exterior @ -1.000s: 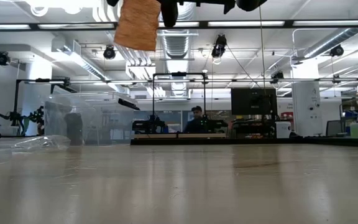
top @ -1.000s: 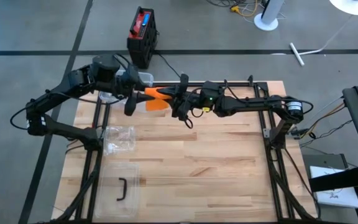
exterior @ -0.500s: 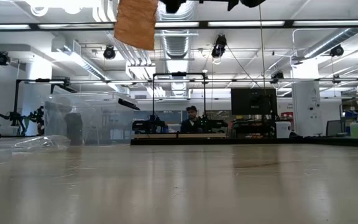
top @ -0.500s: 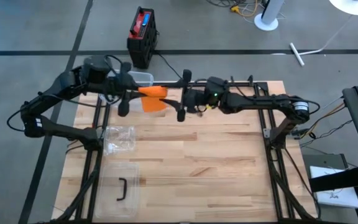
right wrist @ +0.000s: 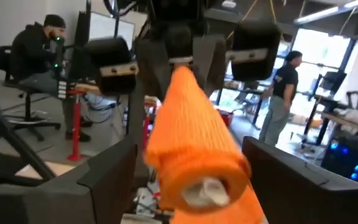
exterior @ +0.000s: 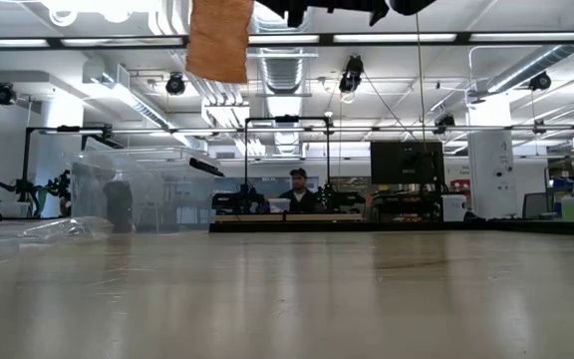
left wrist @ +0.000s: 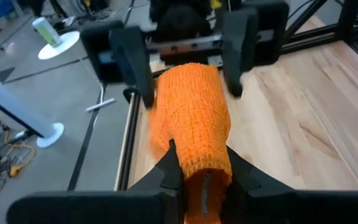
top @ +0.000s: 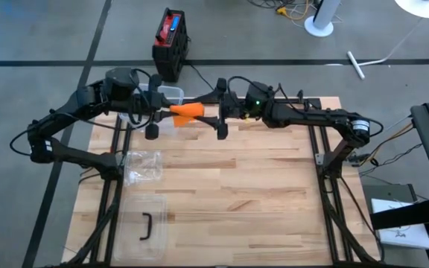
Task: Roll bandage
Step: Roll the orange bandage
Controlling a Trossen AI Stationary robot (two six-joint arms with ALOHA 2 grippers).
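Holding the orange bandage [top: 185, 111] aloft between both arms, above the far edge of the worktop [top: 259, 186] and well clear of the wood. Pinched narrow on one end of the cloth with the left tool [left wrist: 199, 165]; flanking the rolled end with the right tool [right wrist: 191, 180], set wide on either side, contact with the roll hard to confirm. Hanging down in the low view as a loose flap [exterior: 219, 38] at the top of the picture. Judging the winding as partly done, with that flap not yet taken up. Most likely to fail by slipping: little to carry the roll if the wide tool bears no weight, so a drop onto the worktop or past its far edge. Equally likely to pull the end out of the narrow pinch if the arms draw apart too hard. Liable also to wind slack or skewed if tension sags, leaving a loose coil ready to unravel once released.
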